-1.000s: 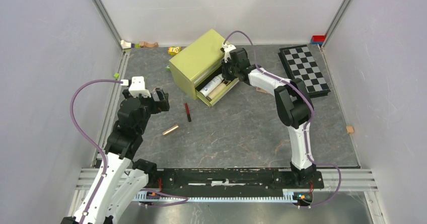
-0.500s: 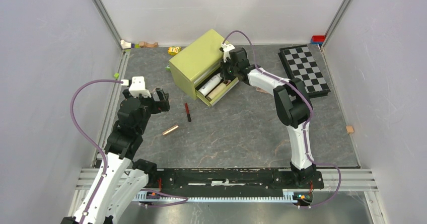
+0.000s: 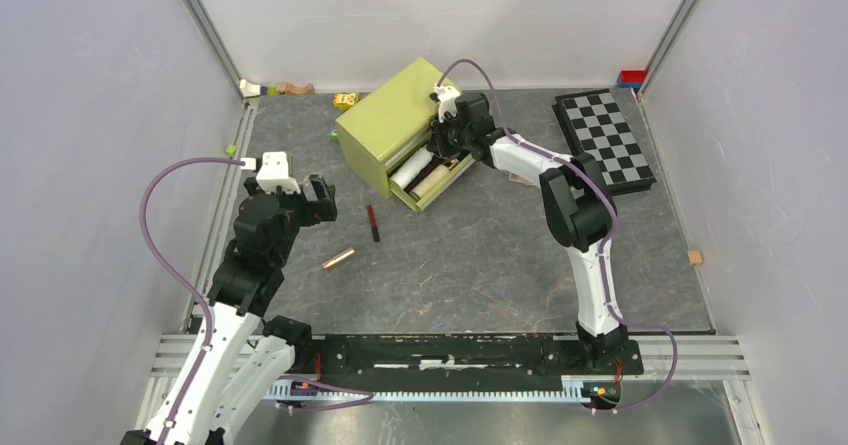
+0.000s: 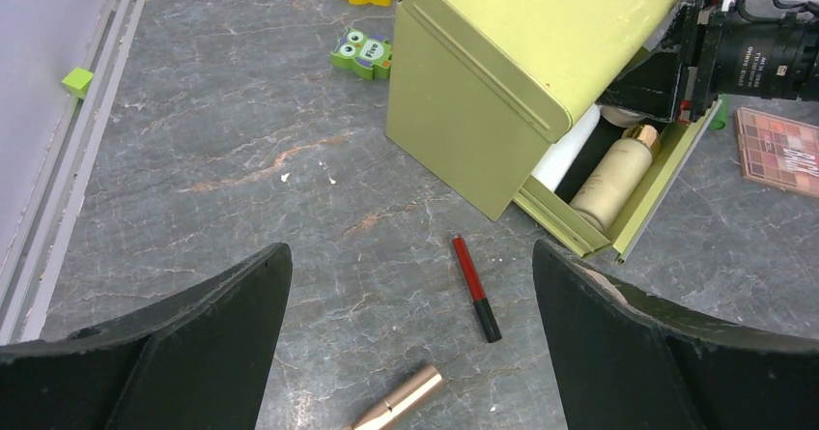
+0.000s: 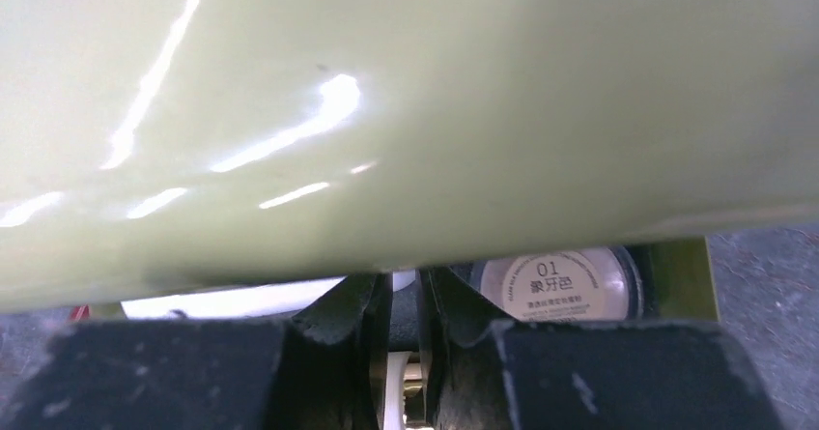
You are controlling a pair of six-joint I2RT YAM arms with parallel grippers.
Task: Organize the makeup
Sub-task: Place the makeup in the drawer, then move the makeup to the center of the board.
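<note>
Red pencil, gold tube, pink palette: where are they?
red-black pencil [image 4: 474,288], left wrist view, mid barrel.
rose-gold tube [image 4: 401,401], left wrist view, mid body.
eyeshadow palette [image 4: 780,150], left wrist view, its colour pans.

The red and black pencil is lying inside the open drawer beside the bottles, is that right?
No, the red-black pencil lies on the table in front of the green box, not inside the open drawer where the bottles are. The left wrist view shows it.
</note>
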